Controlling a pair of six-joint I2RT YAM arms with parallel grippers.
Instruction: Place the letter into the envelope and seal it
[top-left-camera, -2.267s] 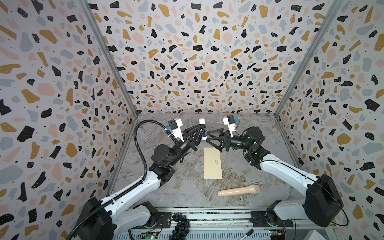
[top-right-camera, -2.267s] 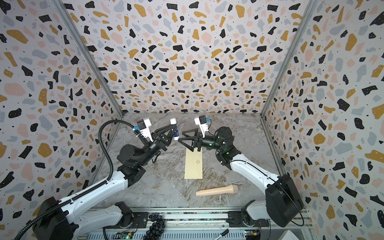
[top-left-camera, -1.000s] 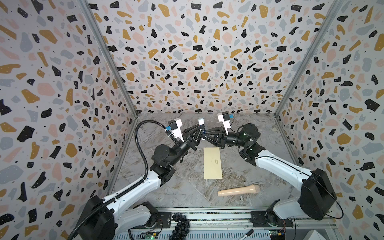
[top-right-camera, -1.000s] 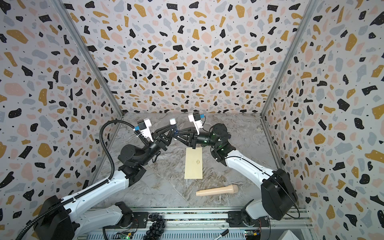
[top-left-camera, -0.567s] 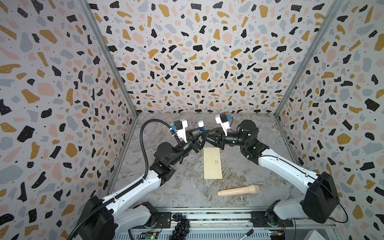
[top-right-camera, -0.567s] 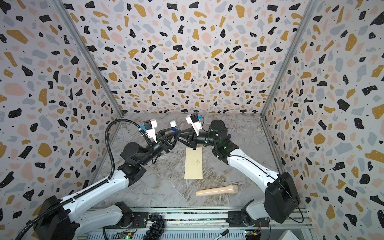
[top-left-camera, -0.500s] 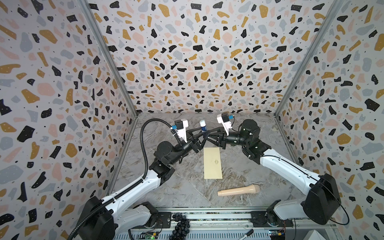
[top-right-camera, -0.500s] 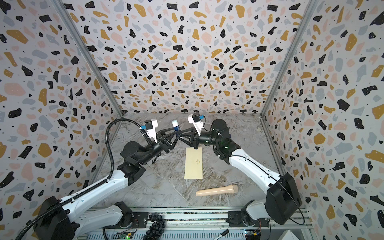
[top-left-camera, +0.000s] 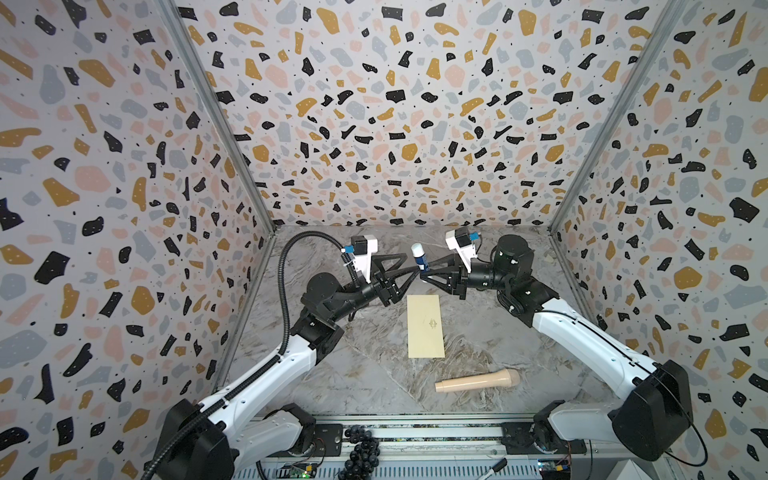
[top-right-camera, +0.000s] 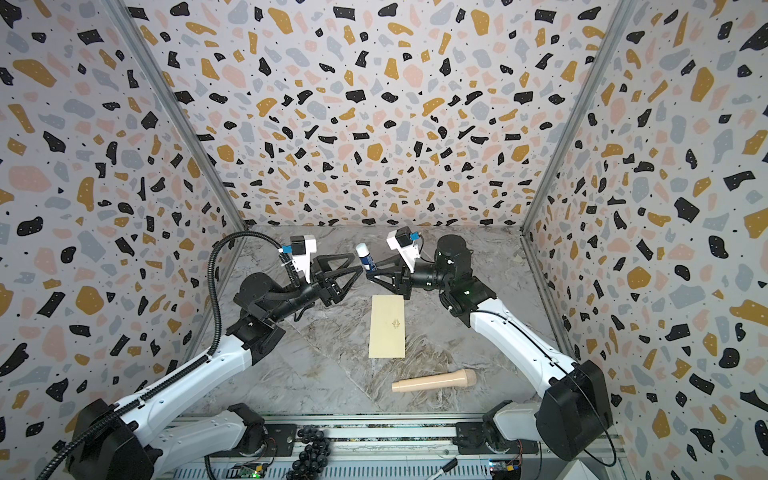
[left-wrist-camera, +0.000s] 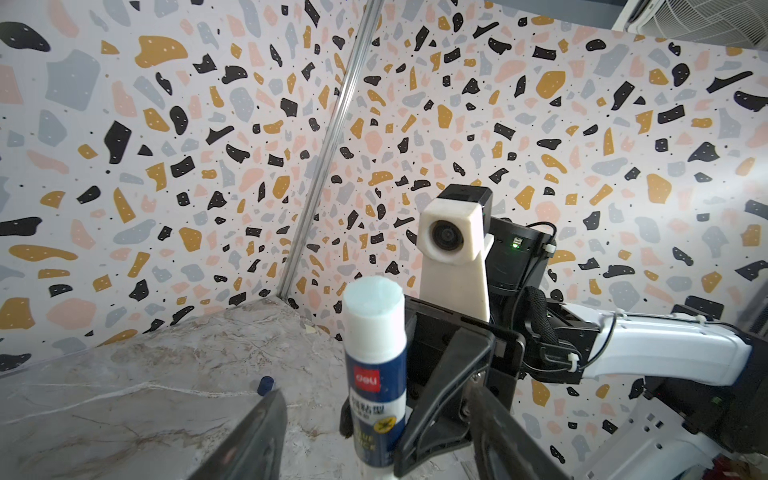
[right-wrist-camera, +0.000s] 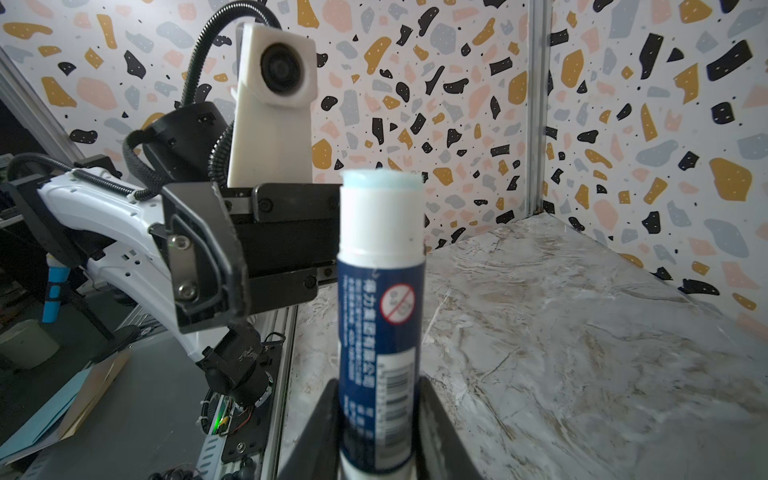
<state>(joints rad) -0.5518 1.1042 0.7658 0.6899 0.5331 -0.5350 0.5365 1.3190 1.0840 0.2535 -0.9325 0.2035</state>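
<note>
On the marble tabletop (top-left-camera: 353, 374), near its middle in both top views, the envelope (top-left-camera: 425, 326) lay flat and alone, its long sides running away from the camera and a small faint emblem on its upper face. No gripper touched it. Beyond its far short edge the two arms met tip to tip. The right gripper (top-left-camera: 422, 273) was closed on the lower body of a glue stick (top-right-camera: 365, 258), one finger pressed to each side in the right wrist view, and held it upright. The stick (right-wrist-camera: 380, 316) had a dark blue label and a white collar, and pale blue glue showed bare at its top. The left gripper (top-left-camera: 409, 283) stood just beside it with its jaws wide apart, and in the left wrist view clear gaps separated its fingers (left-wrist-camera: 253, 436) from the stick. A beige wooden handle (top-left-camera: 478, 381) with a rounded head lay on its side near the front rail, apart from the envelope's near short edge.
</note>
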